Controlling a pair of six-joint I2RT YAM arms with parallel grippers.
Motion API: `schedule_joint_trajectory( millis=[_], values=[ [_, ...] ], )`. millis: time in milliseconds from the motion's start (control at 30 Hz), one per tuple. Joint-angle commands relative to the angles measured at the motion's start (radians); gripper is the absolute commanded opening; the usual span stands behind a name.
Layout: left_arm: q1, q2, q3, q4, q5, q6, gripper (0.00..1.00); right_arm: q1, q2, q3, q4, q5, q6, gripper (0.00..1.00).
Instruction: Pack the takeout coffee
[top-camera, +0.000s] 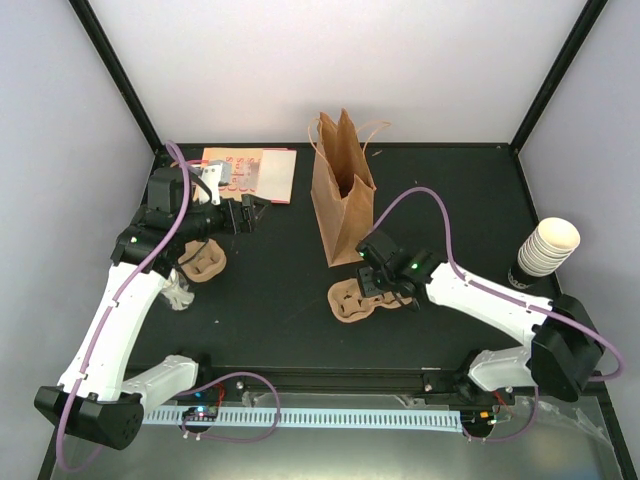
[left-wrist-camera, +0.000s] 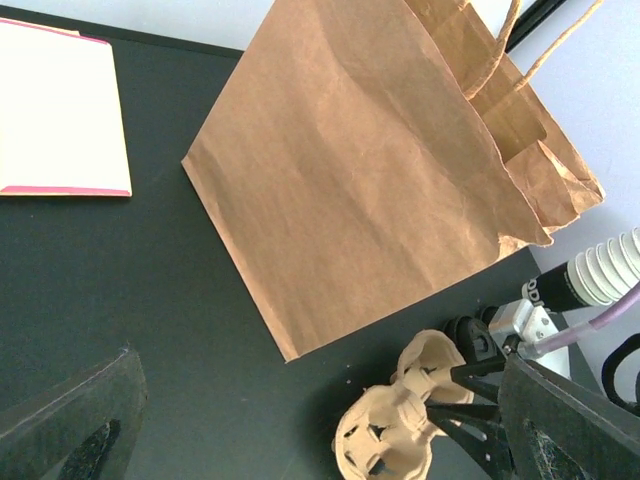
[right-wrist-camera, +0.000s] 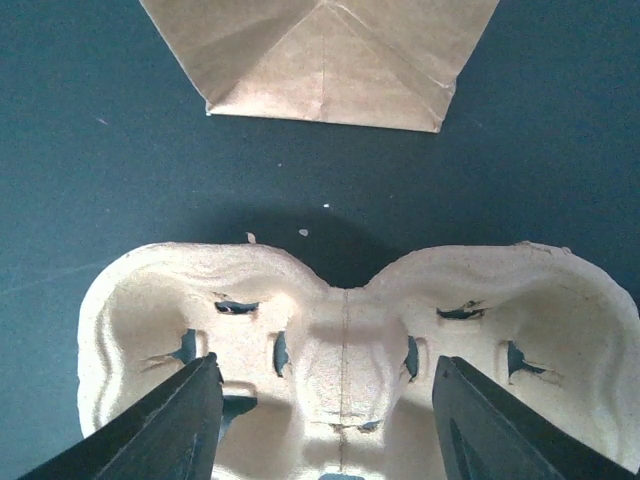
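The takeout coffee is out of view in all three views. A brown paper bag (top-camera: 342, 195) (left-wrist-camera: 370, 180) (right-wrist-camera: 325, 60) stands upright and open at the middle back. In front of it lies a brown pulp cup tray (top-camera: 350, 300) (left-wrist-camera: 395, 435) (right-wrist-camera: 340, 300). My right gripper (top-camera: 378, 285) (right-wrist-camera: 325, 410) is down over this tray, open, its fingers in the two wells on either side of the middle ridge without pressing it. My left gripper (top-camera: 250, 213) (left-wrist-camera: 320, 440) hangs wide open and empty left of the bag, facing it.
A nested stack of lidless cream cups (top-camera: 548, 246) (left-wrist-camera: 612, 268) lies at the right edge on a dark base. A second pulp tray (top-camera: 202, 262) sits under the left arm. Cream sheets with pink edges (top-camera: 250, 172) (left-wrist-camera: 55, 110) lie at the back left.
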Motion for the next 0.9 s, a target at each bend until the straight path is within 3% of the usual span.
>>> schedule_joint_trajectory(
  millis=[0, 167, 400, 700, 867],
  values=[
    [0.003, 0.003, 0.03, -0.005, 0.037, 0.007, 0.99, 0.004, 0.023, 0.012, -0.027, 0.024, 0.001, 0.62],
    [0.004, 0.002, 0.026, -0.009, 0.043, 0.007, 0.99, 0.004, 0.129, 0.013, -0.031, 0.009, 0.016, 0.68],
    [0.004, -0.005, 0.024, -0.02, 0.039, 0.015, 0.99, 0.003, 0.22, 0.003, 0.012, 0.004, 0.021, 0.68],
    [0.004, -0.001, 0.024, -0.018, 0.037, 0.017, 0.99, 0.004, 0.274, -0.013, 0.044, 0.0, 0.024, 0.63],
    [0.004, 0.003, 0.025, -0.023, 0.034, 0.017, 0.99, 0.004, 0.285, -0.006, 0.041, 0.001, 0.02, 0.52]
  ],
)
